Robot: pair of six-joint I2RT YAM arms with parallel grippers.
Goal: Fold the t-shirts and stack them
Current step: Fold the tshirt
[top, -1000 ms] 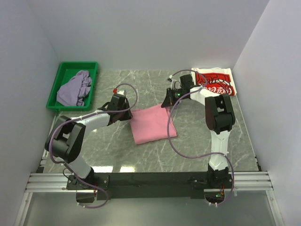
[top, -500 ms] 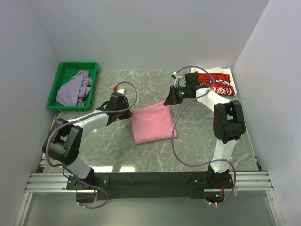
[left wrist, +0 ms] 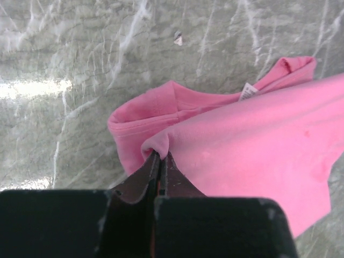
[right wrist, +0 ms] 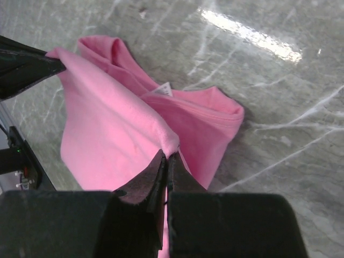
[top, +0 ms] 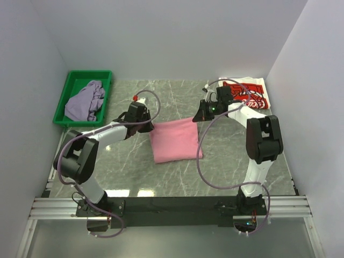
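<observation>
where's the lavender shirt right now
In the top view, the lavender-grey t-shirt lies crumpled inside the green bin at the far left of the scene, well to the left of the pink t-shirt in the middle.

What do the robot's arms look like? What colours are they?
Both arms have chunky black joints with white tubes between. The left arm has a small red knob near its wrist; the right arm shows a tiny green light. A thin purple-grey cable loops along each. The fingers are flat, black and pointed.
</observation>
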